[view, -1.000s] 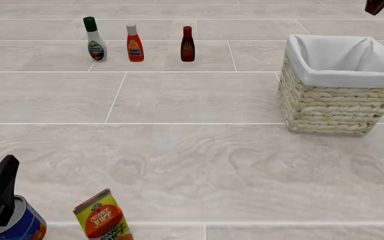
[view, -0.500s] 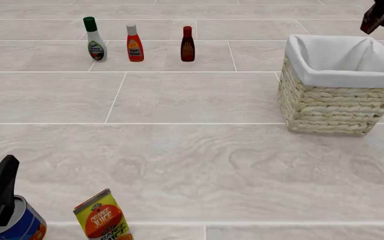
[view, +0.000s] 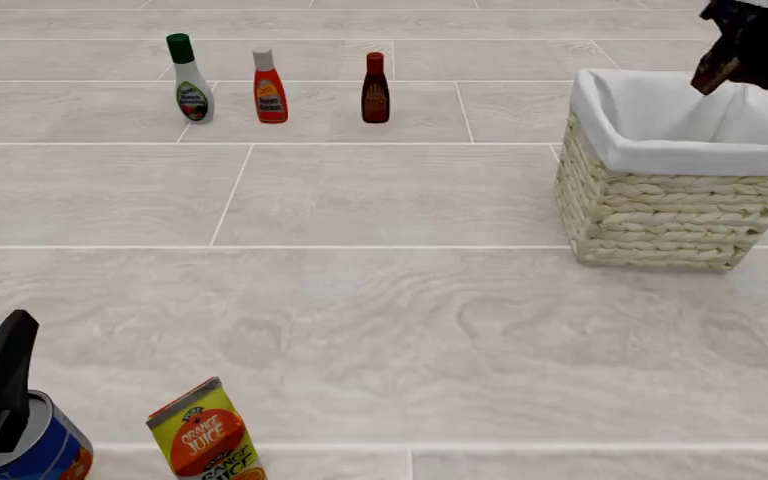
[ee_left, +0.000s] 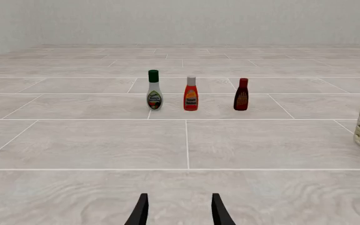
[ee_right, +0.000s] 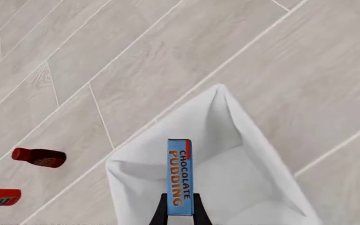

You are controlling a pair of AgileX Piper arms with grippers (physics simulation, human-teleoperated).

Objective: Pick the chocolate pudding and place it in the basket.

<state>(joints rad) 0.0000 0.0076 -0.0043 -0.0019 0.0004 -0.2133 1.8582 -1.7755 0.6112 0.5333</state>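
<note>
1. Hanging over the far right corner of the basket [view: 678, 170], the right tool [view: 738, 55] grips the chocolate pudding [view: 712, 68], its fingers clamped on the box's near end.
2. Seen from the right wrist, the chocolate pudding [ee_right: 179, 176] shows its narrow lettered side, poised above the basket's white cloth lining [ee_right: 243, 173] and not touching it.
3. Sitting on the right side of the pale tiled surface [view: 398, 300], the cream wicker basket has its lining folded over the rim.
4. At the near left edge, the left tool [ee_left: 178, 213] holds its two dark fingers apart with nothing between them, beside a blue can [view: 37, 445].
5. Just to that can's right, an orange juice carton [view: 207, 435] stands tilted.
6. Along the far left, three bottles stand in a row: a green-capped white bottle [view: 191, 80], a red-orange bottle [view: 269, 88] and a dark red-capped sauce bottle [view: 375, 90], well apart from the basket.
</note>
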